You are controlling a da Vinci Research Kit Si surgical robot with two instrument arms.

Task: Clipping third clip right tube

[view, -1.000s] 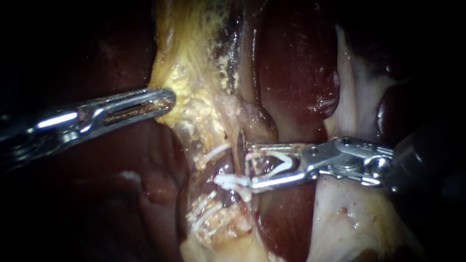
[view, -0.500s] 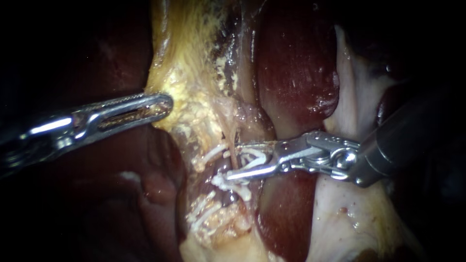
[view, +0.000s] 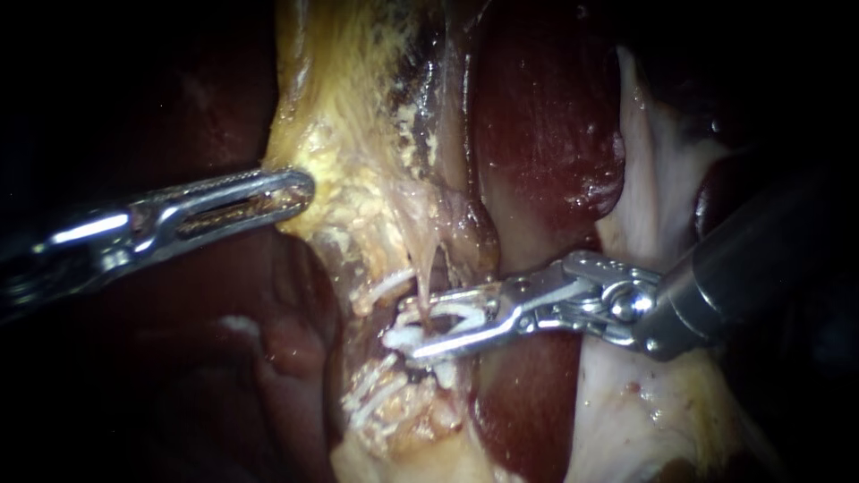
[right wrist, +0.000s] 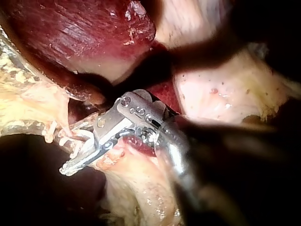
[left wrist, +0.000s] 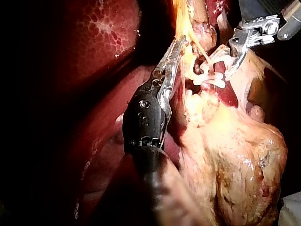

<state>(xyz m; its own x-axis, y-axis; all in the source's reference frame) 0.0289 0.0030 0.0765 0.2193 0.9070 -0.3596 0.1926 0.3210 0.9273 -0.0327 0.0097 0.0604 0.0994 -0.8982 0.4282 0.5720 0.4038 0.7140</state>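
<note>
My right instrument (view: 410, 329) comes in from the right with a white clip (view: 458, 313) held between its two jaws. The jaws stand apart and straddle a thin pale tube (view: 427, 266) that runs down from the yellow fatty tissue (view: 353, 152). White clips (view: 386, 286) sit on tissue just left of the jaws, and more clips (view: 371, 394) lie lower down. My left instrument (view: 291, 190) is shut on the edge of the yellow tissue and holds it leftward. In the right wrist view the right instrument (right wrist: 66, 153) carries the clip (right wrist: 80, 137). The left wrist view shows the left instrument (left wrist: 178, 47) gripping yellow tissue.
Dark red liver (view: 546, 125) lies behind and right of the tube, with more liver (view: 523, 411) under the right instrument. Pale membrane (view: 653, 161) rises at the right. The yellow fatty mass (left wrist: 235, 155) fills the space beside my left instrument.
My right instrument has slid left and slightly down, so its jaws with the clip now straddle the thin tube, with a narrower gap. My left instrument has barely moved.
</note>
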